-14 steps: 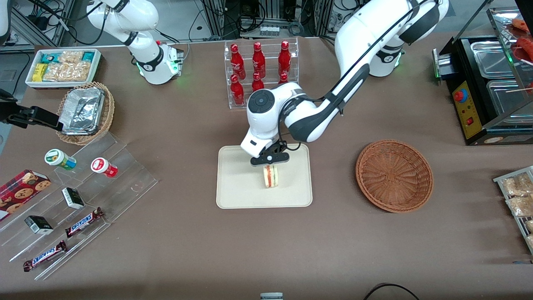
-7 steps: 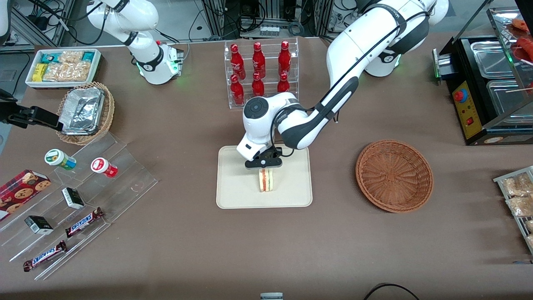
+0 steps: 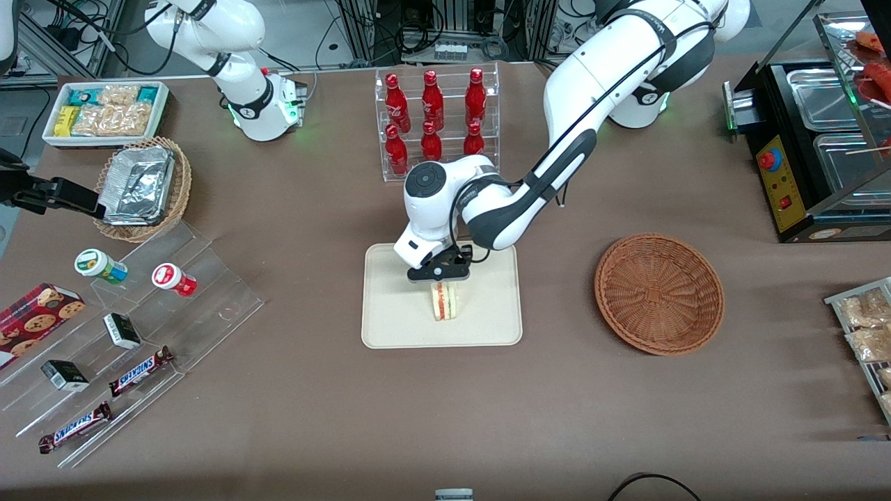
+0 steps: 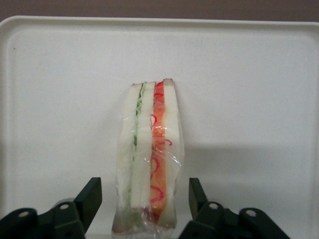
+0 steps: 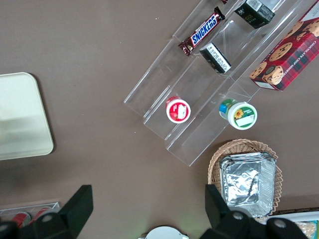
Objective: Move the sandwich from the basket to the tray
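Both fingers (image 4: 89, 196) of the gripper (image 3: 441, 276) stand spread, one on each side of the sandwich (image 3: 444, 301), with a small gap to the bread on both sides. Wrapped in clear film, the sandwich stands on its edge on the tray (image 3: 390, 327), near its middle. Toward the working arm's end of the table, the basket (image 3: 658, 293) holds nothing.

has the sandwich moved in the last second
Yes. The sandwich, below the open gripper, now stands on the tray slightly closer to the parked arm's end.
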Motion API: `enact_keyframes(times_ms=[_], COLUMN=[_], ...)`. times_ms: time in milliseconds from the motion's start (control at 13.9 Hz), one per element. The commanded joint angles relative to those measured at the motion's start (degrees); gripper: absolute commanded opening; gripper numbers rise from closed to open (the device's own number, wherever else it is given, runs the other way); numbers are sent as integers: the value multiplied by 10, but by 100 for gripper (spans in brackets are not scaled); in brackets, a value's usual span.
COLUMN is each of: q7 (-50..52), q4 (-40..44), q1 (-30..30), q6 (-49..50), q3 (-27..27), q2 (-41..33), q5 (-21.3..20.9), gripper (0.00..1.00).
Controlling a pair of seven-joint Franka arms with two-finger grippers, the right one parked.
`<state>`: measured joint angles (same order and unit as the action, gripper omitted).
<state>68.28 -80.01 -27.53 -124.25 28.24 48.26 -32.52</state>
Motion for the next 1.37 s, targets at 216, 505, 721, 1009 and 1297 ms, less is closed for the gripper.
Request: enact_keyframes(times_ms=[216,505,721,1009,1297], q7=[46,19,-92,-206,-425], q4=[6,-1,-5,-65,-81], q1=[31,89,149,221,238], q6=[94,205,296,338,398], q3=[-4,0,-2,-5,-133], q2=[-106,-198,-264,-365,-432], q5=[68,145,214,251,315], gripper=[99,99,99,99,99])
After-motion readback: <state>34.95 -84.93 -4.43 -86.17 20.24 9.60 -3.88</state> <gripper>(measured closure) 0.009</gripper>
